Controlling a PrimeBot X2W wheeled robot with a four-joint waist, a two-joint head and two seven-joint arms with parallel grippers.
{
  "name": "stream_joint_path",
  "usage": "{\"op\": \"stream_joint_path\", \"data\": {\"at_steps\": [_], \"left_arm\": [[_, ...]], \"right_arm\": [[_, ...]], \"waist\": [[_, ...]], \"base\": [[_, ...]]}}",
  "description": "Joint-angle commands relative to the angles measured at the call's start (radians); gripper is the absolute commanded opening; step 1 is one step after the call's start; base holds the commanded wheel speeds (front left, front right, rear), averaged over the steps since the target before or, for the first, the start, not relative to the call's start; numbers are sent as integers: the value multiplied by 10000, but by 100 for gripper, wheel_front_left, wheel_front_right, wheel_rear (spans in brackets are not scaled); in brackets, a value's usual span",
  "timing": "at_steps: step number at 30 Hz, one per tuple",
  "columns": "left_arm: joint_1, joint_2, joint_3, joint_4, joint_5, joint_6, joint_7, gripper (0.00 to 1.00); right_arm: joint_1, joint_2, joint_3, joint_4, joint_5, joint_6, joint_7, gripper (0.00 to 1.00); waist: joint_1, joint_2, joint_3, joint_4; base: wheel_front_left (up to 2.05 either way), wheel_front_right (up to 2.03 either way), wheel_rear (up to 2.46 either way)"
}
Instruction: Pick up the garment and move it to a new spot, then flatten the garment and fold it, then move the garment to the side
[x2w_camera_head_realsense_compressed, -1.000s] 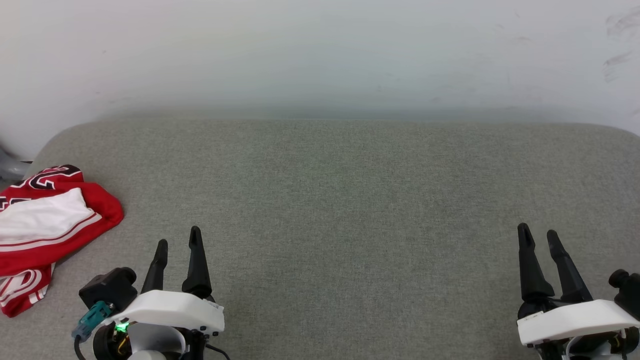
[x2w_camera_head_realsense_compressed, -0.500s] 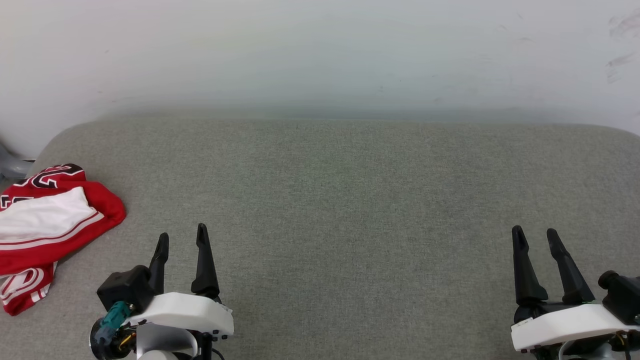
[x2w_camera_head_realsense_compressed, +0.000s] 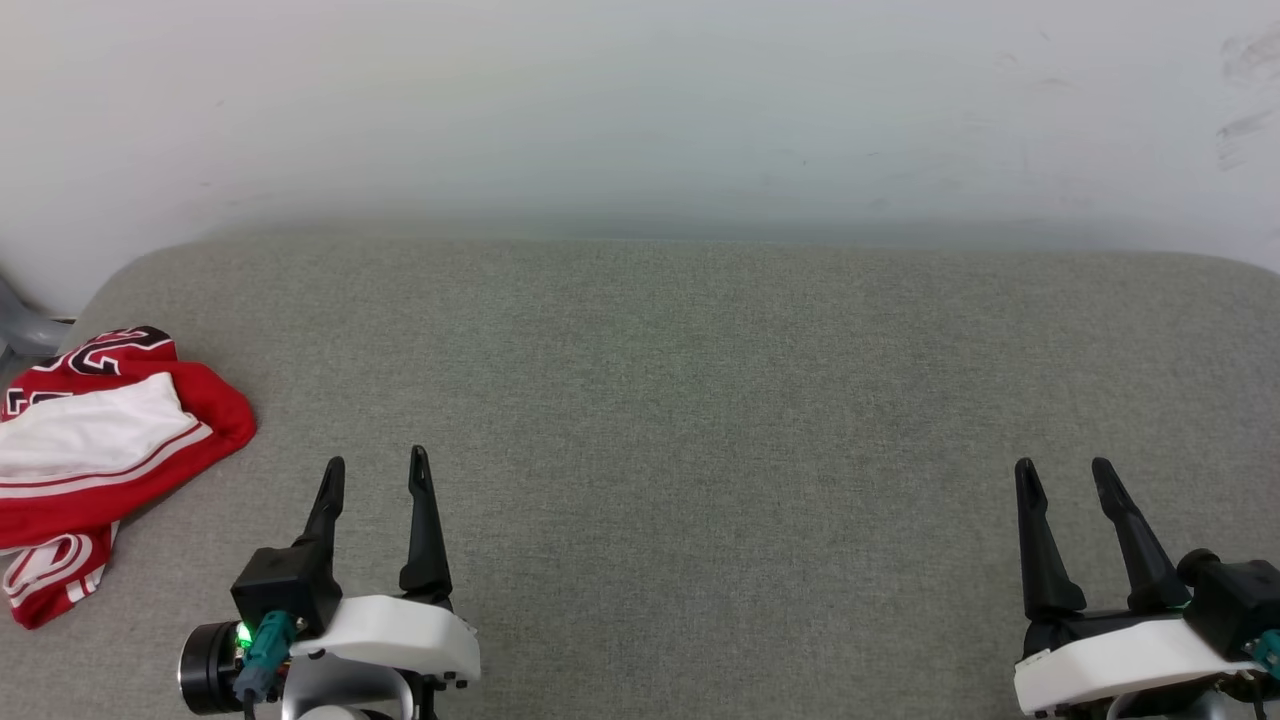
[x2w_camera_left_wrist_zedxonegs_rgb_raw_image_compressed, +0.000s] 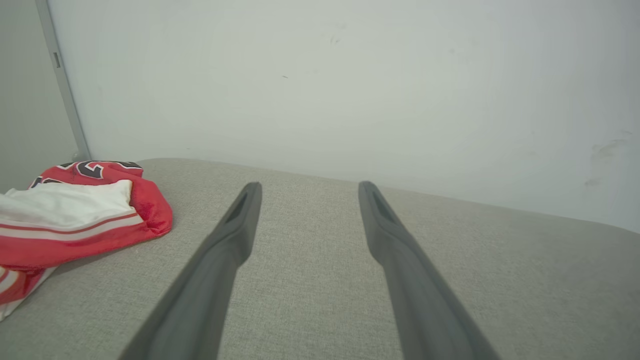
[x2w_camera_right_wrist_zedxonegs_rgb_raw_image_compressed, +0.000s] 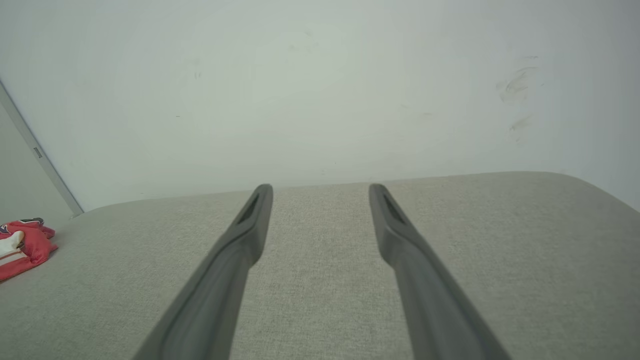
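The garment (x2w_camera_head_realsense_compressed: 100, 450) lies crumpled at the far left edge of the grey cushioned surface (x2w_camera_head_realsense_compressed: 700, 400): red cloth, a white sleeve with striped trim on top, black lettering at its far end. It also shows in the left wrist view (x2w_camera_left_wrist_zedxonegs_rgb_raw_image_compressed: 75, 220) and small in the right wrist view (x2w_camera_right_wrist_zedxonegs_rgb_raw_image_compressed: 22, 245). My left gripper (x2w_camera_head_realsense_compressed: 377, 462) stands open near the front edge, to the right of the garment and apart from it, nothing between its fingers (x2w_camera_left_wrist_zedxonegs_rgb_raw_image_compressed: 235, 235). At the lower right my right gripper (x2w_camera_head_realsense_compressed: 1062, 465) is open and holds nothing.
A plain white wall (x2w_camera_head_realsense_compressed: 640, 110) rises right behind the cushioned surface. A grey upright strip (x2w_camera_left_wrist_zedxonegs_rgb_raw_image_compressed: 62, 85) runs up the wall beyond the garment. The surface's rounded left corner (x2w_camera_head_realsense_compressed: 130, 270) lies just past the garment.
My left gripper has shifted a little to the right and back toward the front edge, turning at the wrist. The right gripper has drawn slightly left and down. The garment lies unmoved.
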Motion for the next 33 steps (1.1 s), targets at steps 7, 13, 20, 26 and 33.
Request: {"op": "stream_joint_path", "data": {"at_steps": [7, 13, 20, 26, 33], "left_arm": [[101, 16, -101, -53, 673, 15, -216, 100], [175, -31, -103, 12, 1121, -26, -332, 100], [225, -103, -51, 118, 1612, -78, -464, 100], [278, -199, 23, 152, 1979, -174, -576, 100], [336, -326, 155, 191, 2144, -360, -657, 100]], "right_arm": [[84, 8, 25, -136, -745, -2, -215, 100], [150, 9, 41, -162, -1194, -3, -325, 100], [175, 11, 8, -151, -1581, -4, -452, 100], [221, 12, -27, -147, -1801, -4, -572, 100], [256, 13, -28, -133, -1769, -5, -649, 100]], "waist": [[0, 0, -6, 10], [0, 0, 2, 9], [0, 0, 26, 23], [0, 0, 49, 47], [0, 0, 54, 61]], "base": [[0, 0, 0], [0, 0, 0], [0, 0, 0], [0, 0, 0], [0, 0, 0]]}}
